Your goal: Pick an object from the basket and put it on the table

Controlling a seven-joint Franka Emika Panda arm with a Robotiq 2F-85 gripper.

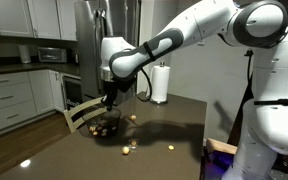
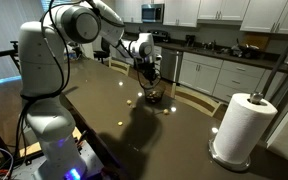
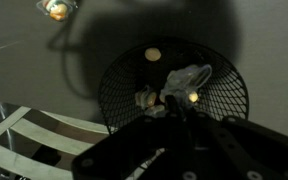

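The basket is a small round dark wire bowl on the dark brown table, near its edge; both also show in an exterior view, basket and table. In the wrist view the basket's rim frames several small items: a tan round piece, a clear wrapper and yellow pieces. My gripper hangs down over the basket, its dark fingers converging to one tip above the items. It most likely holds one. It is also in both exterior views.
Small loose pieces lie on the table around the basket, one near the wrist view's top left. A paper towel roll stands on the table. A slatted chair is beside the table edge.
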